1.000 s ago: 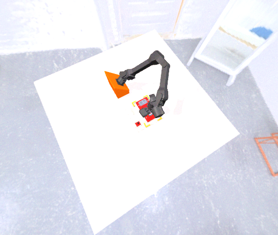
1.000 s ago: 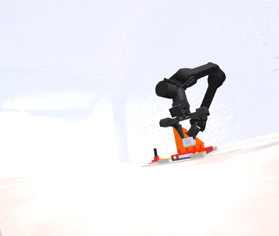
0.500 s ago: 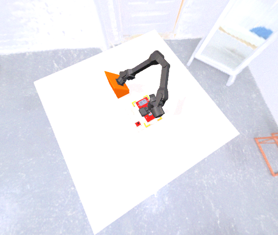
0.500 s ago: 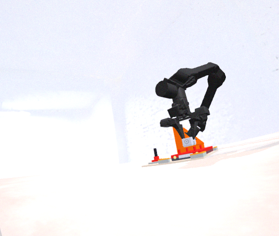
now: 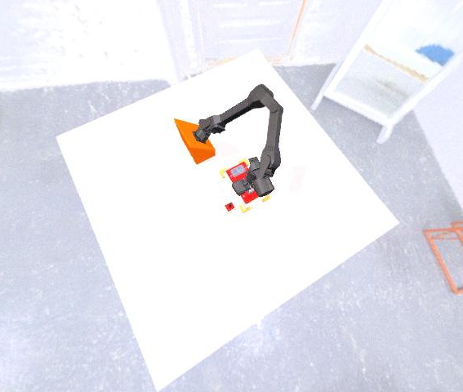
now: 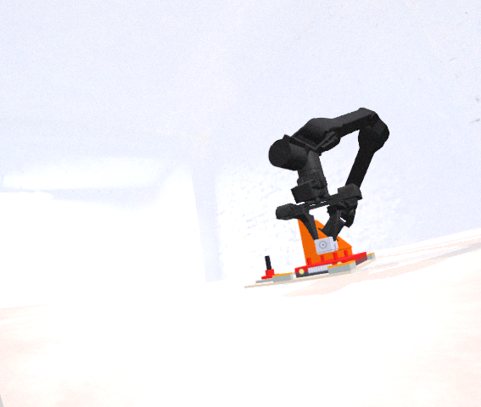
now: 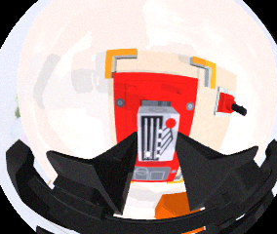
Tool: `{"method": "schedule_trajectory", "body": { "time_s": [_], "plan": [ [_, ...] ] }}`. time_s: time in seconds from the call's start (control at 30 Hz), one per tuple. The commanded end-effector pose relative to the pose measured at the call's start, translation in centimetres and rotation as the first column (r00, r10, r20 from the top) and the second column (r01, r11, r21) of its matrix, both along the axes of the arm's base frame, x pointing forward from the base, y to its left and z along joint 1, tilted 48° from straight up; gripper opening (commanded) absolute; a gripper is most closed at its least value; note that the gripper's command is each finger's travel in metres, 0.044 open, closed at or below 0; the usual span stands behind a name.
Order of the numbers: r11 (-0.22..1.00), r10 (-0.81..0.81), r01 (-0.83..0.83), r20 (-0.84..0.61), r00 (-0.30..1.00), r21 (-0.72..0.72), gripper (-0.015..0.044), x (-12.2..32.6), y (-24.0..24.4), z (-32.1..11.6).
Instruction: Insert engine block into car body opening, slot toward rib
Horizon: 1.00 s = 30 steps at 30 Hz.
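Observation:
The grey engine block (image 6: 324,245) (image 7: 157,134) is upright between the fingertips of my gripper (image 6: 326,238) (image 7: 156,136), which is shut on it. In the exterior view the block stands a little above the red car body (image 6: 312,266) (image 7: 129,88) (image 5: 250,197). In the wrist view it covers most of the opening; a dark strip of the opening (image 7: 155,102) shows beyond its far edge. The slot side and the rib are hidden, so I cannot tell how they face each other. In the top view the arm hides the block.
Yellow corner brackets (image 5: 244,208) (image 7: 110,62) surround the car body. A small red piece with a black upright pin (image 5: 229,206) (image 6: 268,264) (image 7: 238,108) stands beside it. The orange wedge-shaped stand (image 5: 201,154) (image 6: 308,241) (image 7: 170,207) is behind, under the arm's base.

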State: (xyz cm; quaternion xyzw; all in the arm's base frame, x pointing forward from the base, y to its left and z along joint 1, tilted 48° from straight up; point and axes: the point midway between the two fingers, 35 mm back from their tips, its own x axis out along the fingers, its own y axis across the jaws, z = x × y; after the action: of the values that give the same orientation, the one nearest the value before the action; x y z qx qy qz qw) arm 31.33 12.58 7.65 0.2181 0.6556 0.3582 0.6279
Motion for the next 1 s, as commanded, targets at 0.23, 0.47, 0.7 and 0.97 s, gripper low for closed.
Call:
{"method": "schedule_trajectory", "body": {
  "time_s": [0.23, 0.47, 0.7, 0.97],
  "plan": [
    [0.999, -0.034, 0.034, -0.035, 0.999, -0.003, 0.0159, -0.01, 0.13, -0.09],
    [1.0, -0.029, 0.029, -0.03, 0.999, -0.002, 0.0159, -0.02, 0.2, -0.16],
    [1.0, -0.019, 0.019, -0.019, 1.0, 0.0, 0.0159, -0.03, 0.27, -0.22],
    [1.0, -0.023, 0.023, -0.023, 0.999, -0.001, 0.0159, -0.04, 0.34, -0.3]
  ]
}}
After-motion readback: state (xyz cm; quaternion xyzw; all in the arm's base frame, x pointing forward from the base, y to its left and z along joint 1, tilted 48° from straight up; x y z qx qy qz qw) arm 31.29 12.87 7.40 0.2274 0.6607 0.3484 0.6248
